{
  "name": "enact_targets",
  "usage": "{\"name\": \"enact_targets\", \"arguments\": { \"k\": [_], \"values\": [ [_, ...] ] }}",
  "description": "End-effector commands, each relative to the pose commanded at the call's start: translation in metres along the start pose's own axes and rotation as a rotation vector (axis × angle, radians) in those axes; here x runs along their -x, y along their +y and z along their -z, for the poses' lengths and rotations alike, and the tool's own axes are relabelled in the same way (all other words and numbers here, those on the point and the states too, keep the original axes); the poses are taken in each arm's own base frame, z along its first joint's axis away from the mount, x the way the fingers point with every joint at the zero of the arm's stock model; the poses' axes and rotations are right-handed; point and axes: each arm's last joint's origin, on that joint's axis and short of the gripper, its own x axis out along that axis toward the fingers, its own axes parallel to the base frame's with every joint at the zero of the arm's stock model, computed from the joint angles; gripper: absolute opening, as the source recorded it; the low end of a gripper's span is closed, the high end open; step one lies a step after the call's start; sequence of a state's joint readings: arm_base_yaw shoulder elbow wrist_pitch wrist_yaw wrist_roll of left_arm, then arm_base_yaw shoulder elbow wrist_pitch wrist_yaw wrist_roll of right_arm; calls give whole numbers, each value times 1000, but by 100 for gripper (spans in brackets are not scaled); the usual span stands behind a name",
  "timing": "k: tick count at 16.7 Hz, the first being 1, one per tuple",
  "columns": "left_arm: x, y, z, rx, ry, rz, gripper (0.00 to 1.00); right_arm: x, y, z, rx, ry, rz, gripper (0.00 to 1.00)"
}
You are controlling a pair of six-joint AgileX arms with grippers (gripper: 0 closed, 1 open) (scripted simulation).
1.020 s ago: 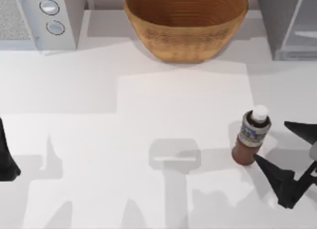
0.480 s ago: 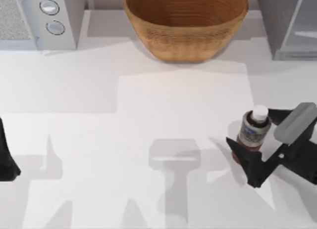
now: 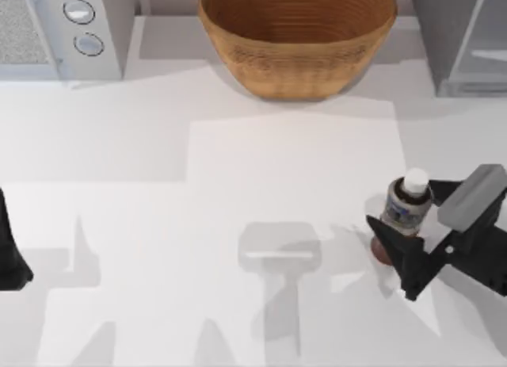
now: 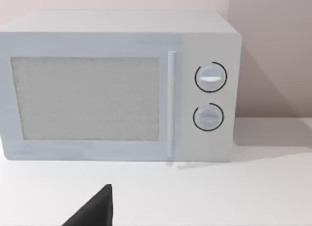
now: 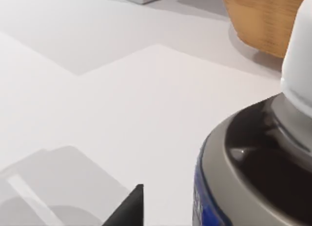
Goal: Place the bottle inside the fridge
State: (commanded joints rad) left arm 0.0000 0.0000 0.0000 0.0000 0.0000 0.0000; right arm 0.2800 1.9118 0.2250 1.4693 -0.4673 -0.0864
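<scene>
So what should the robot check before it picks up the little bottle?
1. Bottle upright on the table: ok.
2. Right end effector around the bottle, one finger on each side: ok.
3. Fingers closed firmly on the bottle: cannot tell.
4. Fridge door open at the top view's upper right: cannot tell.
5. Wicker basket away from the bottle: ok.
6. Left end effector parked at the left edge: ok.

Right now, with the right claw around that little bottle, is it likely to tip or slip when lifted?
The bottle stands upright and tall for its narrow base, so a sideways nudge could probably tip it. Its round, smooth-looking body may twist or slide in the right claw. It looks rigid, so it likely won't deform.
</scene>
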Motion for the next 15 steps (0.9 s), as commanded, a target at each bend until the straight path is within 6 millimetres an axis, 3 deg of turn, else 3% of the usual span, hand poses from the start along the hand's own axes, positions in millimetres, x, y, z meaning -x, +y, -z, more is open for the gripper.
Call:
{"name": "enact_targets", "arguments": {
  "k": [8, 15],
  "values": [
    [0, 0, 0, 0, 0, 0, 100, 0, 0, 0, 0, 0, 0, 3],
    [0, 0, 0, 0, 0, 0, 100, 0, 0, 0, 0, 0, 0, 1]
  ]
}}
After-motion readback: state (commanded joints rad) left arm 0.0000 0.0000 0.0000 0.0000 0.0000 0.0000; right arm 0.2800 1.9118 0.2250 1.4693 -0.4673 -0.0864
